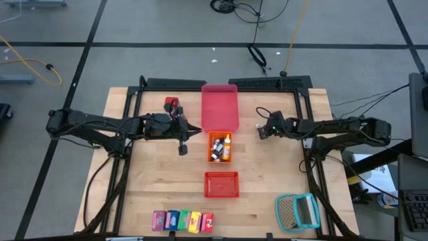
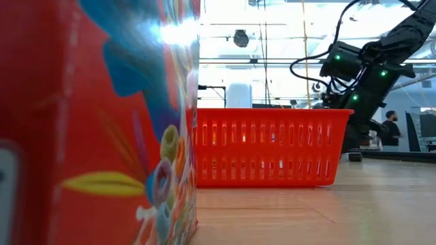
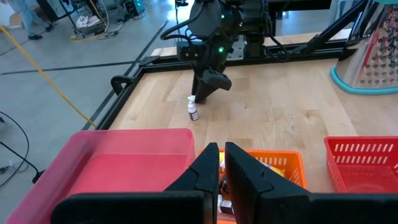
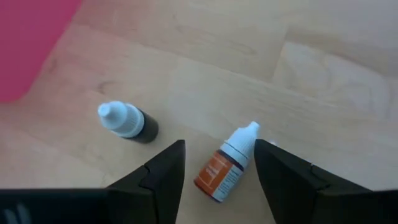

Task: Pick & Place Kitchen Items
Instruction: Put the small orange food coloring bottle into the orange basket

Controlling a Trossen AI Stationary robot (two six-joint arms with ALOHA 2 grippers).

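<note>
Five cartons (image 1: 182,220), three trays (image 1: 220,107), two loose bottles (image 4: 227,165), and one mesh item (image 1: 297,211).

A pink tray (image 1: 220,106) lies on the wooden table (image 1: 267,181), with an orange basket (image 1: 220,146) touching its near end. A red basket (image 1: 221,184) sits apart, nearer the front. A teal-framed mesh item (image 1: 297,211) lies at the front right corner.
</note>
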